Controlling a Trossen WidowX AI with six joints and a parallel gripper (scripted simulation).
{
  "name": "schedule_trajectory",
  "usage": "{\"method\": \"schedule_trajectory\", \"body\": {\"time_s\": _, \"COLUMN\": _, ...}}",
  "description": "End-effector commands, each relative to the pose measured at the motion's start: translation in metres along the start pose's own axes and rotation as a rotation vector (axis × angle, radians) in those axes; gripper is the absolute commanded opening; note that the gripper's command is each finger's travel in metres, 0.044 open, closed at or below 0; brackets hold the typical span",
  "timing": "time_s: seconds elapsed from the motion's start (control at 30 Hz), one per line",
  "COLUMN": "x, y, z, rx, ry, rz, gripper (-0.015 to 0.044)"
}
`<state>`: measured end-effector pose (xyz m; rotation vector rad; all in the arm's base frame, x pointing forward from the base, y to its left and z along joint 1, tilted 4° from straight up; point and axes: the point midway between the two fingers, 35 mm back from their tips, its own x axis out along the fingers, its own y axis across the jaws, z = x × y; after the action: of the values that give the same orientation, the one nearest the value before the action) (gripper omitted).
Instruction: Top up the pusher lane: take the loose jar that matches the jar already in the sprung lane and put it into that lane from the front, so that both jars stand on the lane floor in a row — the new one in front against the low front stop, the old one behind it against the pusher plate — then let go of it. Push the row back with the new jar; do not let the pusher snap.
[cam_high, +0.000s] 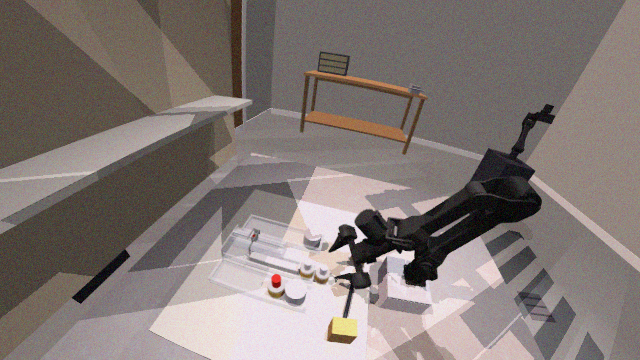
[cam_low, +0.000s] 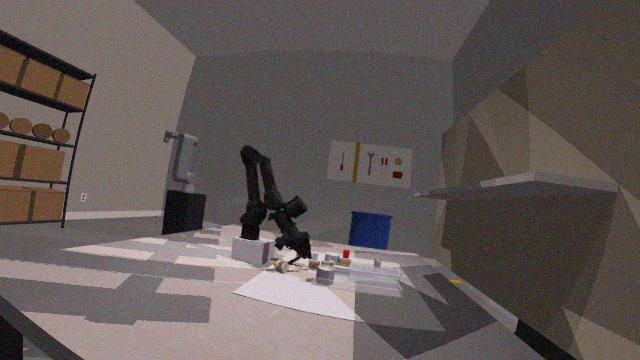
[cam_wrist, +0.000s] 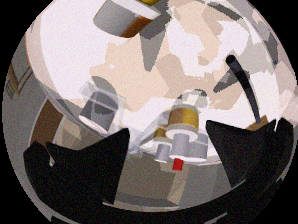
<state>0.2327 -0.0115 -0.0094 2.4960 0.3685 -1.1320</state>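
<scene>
A clear pusher lane (cam_high: 235, 260) (cam_low: 380, 278) lies on the white sheet, with a red-marked part (cam_high: 254, 234) at its far end. Two small amber jars with white lids stand in a row at its near end: the rear jar (cam_high: 306, 270) and the front jar (cam_high: 322, 273) (cam_wrist: 181, 119). My gripper (cam_high: 340, 261) (cam_low: 300, 252) (cam_wrist: 169, 128) is open and low at the lane's front. Its fingers stand on either side of the front jar, apart from it. I cannot tell whether the rear jar touches the pusher plate.
A red-lidded jar (cam_high: 275, 285) (cam_low: 345, 255) and a grey jar (cam_high: 295, 292) (cam_low: 325, 275) stand beside the lane, and another grey jar (cam_high: 312, 239) on its other side. A jar (cam_low: 281, 266) (cam_wrist: 120, 15) lies tipped near the robot's base block (cam_high: 405, 292). A yellow block (cam_high: 343, 330) lies in front.
</scene>
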Motion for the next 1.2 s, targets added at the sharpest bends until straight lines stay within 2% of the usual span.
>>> {"method": "schedule_trajectory", "body": {"time_s": 0.0, "x": 0.0, "y": -0.001, "z": -0.001, "rx": -0.013, "ry": 0.001, "rz": -0.003, "gripper": 0.0426}}
{"method": "schedule_trajectory", "body": {"time_s": 0.17, "x": 0.002, "y": 0.0, "z": -0.008, "rx": -0.298, "ry": -0.055, "rz": -0.05, "gripper": 0.044}}
{"method": "schedule_trajectory", "body": {"time_s": 0.37, "x": 0.003, "y": 0.017, "z": -0.028, "rx": -0.836, "ry": -0.149, "rz": -0.17, "gripper": 0.044}}
{"method": "schedule_trajectory", "body": {"time_s": 0.57, "x": -0.003, "y": 0.031, "z": -0.051, "rx": -1.394, "ry": -0.168, "rz": -0.35, "gripper": 0.044}}
{"method": "schedule_trajectory", "body": {"time_s": 0.7, "x": -0.008, "y": 0.025, "z": -0.064, "rx": -1.761, "ry": -0.114, "rz": -0.532, "gripper": 0.044}}
{"method": "schedule_trajectory", "body": {"time_s": 1.17, "x": -0.026, "y": 0.012, "z": -0.088, "rx": -2.457, "ry": 0.173, "rz": -0.904, "gripper": 0.044}}
